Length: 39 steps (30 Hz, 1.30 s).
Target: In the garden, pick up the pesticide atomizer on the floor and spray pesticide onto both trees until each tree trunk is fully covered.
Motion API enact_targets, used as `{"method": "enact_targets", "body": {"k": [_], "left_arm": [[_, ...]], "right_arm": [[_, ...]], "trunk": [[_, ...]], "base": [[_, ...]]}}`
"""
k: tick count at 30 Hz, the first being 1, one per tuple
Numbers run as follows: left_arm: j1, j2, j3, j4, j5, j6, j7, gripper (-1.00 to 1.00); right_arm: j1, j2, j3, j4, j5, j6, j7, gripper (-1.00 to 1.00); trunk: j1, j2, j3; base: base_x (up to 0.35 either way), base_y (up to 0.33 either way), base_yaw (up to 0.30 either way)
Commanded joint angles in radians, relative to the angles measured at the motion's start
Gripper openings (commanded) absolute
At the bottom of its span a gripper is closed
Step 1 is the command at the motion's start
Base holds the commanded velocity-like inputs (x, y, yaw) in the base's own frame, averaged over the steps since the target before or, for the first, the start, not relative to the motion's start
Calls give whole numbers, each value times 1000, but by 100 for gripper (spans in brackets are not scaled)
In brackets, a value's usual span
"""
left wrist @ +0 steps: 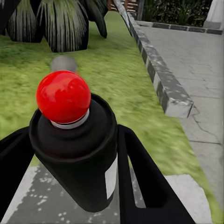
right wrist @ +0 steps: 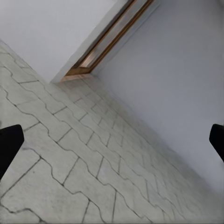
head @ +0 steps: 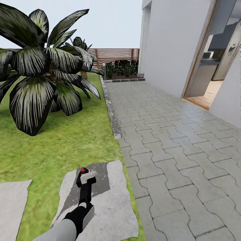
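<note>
**Atomizer held at the lawn's edge, paving open alongside**

Left gripper [head: 85, 187] reaches forward low over a pale stepping slab [head: 110, 204] set in the lawn [head: 67, 140]. Its dark jaws pinch the pesticide atomizer [head: 85, 179] from both sides; in the left wrist view the bottle's dark body [left wrist: 77, 158] sits between the two fingers [left wrist: 140, 182], with the red dot [left wrist: 63, 96] on top.

A second slab [head: 11, 204] lies further to the robot's left, grass between the two. Ahead on the left stands a short palm [head: 36, 73] with broad dark fronds hanging low over the grass. A grey kerb [head: 112, 113] runs straight away from the robot, dividing lawn from a wide stretch of interlocking paving [head: 177, 150] that lies bare up to the white house wall [head: 174, 47] and an open doorway [head: 214, 67]. A slatted brown fence [head: 113, 53] closes the far end, low shrubs [head: 122, 68] before it.

The right wrist view looks over paving toward the wall; the right gripper's [right wrist: 112, 142] fingertips [right wrist: 9, 140] sit at opposite edges, spread wide with nothing between them.
</note>
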State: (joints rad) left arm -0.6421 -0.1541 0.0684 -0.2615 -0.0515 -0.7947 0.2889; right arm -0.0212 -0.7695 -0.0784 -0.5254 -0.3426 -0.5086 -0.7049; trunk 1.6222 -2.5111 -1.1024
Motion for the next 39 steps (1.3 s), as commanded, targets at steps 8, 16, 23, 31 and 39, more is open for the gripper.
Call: {"method": "enact_targets", "body": {"k": [8,16,23,31,39], "left_arm": [[-1,-1,5,48,-6,-4,0,-100],[-1,-1,5,54,-6,-5,0,-100],[-1,-1,5,54,-6,-5,0,-100],[-1,-1,5,54,-6,-3,0,-100],[-1,-1,5,55,-7,-3,0,-100]], "right_arm": [[0,2,2,0,-7,-4,-1,100],[0,12,3,1,-7,-5,-1,100],[0,12,3,1,-7,-5,-1,100],[0,13,3,1,-7,-5,0,100],[0,13,3,1,-7,-5,0,100]], "trunk": [[-4,2,30],[-7,3,61],[-11,5,88],[-14,7,119],[-18,9,150]], "base": [[0,0,0],[0,0,81],[0,0,265],[0,0,295],[0,0,147]]}}
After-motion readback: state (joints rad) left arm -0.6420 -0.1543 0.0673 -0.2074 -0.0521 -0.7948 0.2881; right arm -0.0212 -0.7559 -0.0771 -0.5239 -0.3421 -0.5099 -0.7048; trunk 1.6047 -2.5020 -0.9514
